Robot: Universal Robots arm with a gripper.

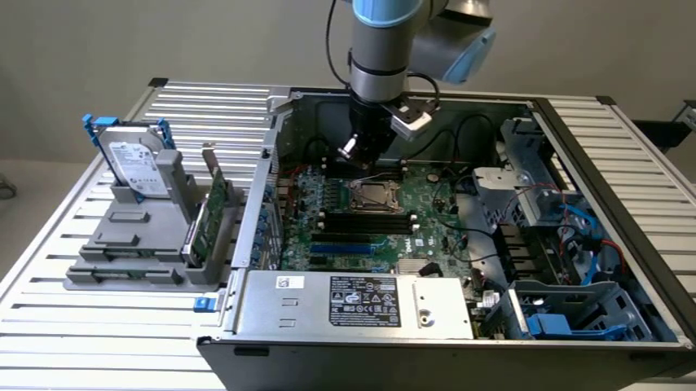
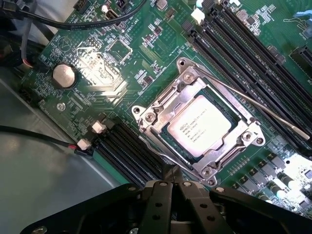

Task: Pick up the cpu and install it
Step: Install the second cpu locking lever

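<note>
I see the cpu [image 2: 199, 126] already seated in the socket [image 2: 146, 117], directly under and just ahead of my gripper [image 2: 168, 192]. Its fingers are pressed together, holding nothing, hovering above the board [image 1: 435, 208].

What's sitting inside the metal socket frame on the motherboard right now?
The cpu lies flat inside the socket frame, silvery top up, printed text visible. The socket contacts beneath it are covered.

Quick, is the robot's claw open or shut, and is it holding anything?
Gripper: fingers shut and holding nothing; the cpu already sits in the socket on the motherboard.
</note>
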